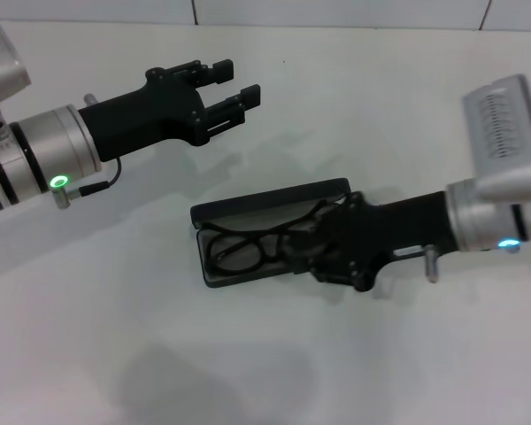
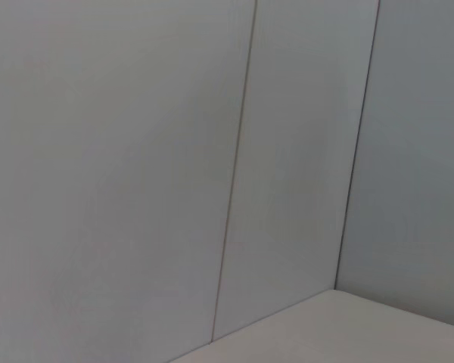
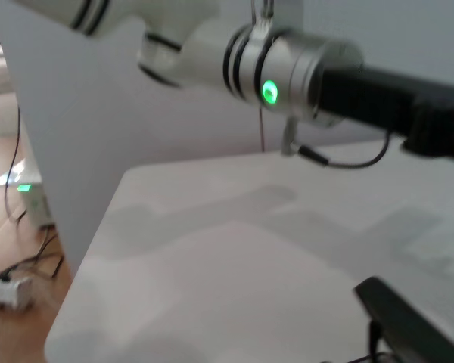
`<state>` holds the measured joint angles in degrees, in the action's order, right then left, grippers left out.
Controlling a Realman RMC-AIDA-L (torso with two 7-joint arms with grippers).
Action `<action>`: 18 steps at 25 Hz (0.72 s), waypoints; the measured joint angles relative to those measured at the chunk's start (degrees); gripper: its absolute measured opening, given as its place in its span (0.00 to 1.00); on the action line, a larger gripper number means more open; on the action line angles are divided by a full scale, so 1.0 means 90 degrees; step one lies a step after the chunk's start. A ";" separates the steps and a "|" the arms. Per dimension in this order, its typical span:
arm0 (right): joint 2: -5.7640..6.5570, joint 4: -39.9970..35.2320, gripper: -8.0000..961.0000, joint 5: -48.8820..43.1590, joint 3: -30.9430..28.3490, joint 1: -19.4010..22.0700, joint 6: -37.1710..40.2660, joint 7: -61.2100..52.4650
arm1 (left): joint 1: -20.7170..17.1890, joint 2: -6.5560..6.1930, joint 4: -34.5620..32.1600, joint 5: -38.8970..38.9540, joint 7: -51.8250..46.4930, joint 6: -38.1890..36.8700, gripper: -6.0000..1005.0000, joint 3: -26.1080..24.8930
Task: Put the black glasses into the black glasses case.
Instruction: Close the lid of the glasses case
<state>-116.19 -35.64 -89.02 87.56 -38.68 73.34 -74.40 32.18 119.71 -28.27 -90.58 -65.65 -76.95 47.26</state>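
The black glasses case [image 1: 214,273] lies open in the middle of the table, its lid [image 1: 265,200] raised on the far side. The black glasses [image 1: 241,251] lie inside the case's tray. My right gripper [image 1: 303,244] reaches in from the right and sits over the right end of the glasses, a little above the case; its black body blends with the case. My left gripper [image 1: 237,81] hovers open and empty above the table, behind and to the left of the case. A black edge of the case [image 3: 397,314] shows in the right wrist view.
The white table [image 1: 274,363] carries nothing else. A white panelled wall [image 2: 136,166] stands behind it. The right wrist view shows my left arm [image 3: 287,72] above the table, and the table's edge with floor and cables [image 3: 15,287] beyond.
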 joint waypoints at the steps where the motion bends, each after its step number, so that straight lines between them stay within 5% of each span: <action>1: 0.0001 0.0049 0.32 0.0107 0.0216 -0.0092 -0.0137 -0.0009 | 0.0004 0.0000 0.0000 0.0004 0.0000 -0.0002 0.56 0.0001; 5: -0.0004 0.0087 0.33 0.0601 0.1169 -0.0307 -0.0981 -0.0034 | 0.0006 0.0000 0.0009 0.0012 0.0000 -0.0008 0.56 0.0002; 11: -0.0009 0.0072 0.34 0.0671 0.1463 -0.0327 -0.1573 -0.0182 | 0.0009 0.0000 0.0015 0.0016 0.0000 -0.0008 0.56 0.0002; 18: 0.0179 -0.0516 0.35 0.0428 0.0855 0.0142 -0.0210 -0.0087 | -0.0024 -0.0021 0.0015 -0.0039 -0.0045 -0.0005 0.56 0.0172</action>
<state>-114.57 -40.28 -85.17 95.25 -37.40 71.46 -75.18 31.96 119.51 -28.13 -90.94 -66.06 -76.99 48.81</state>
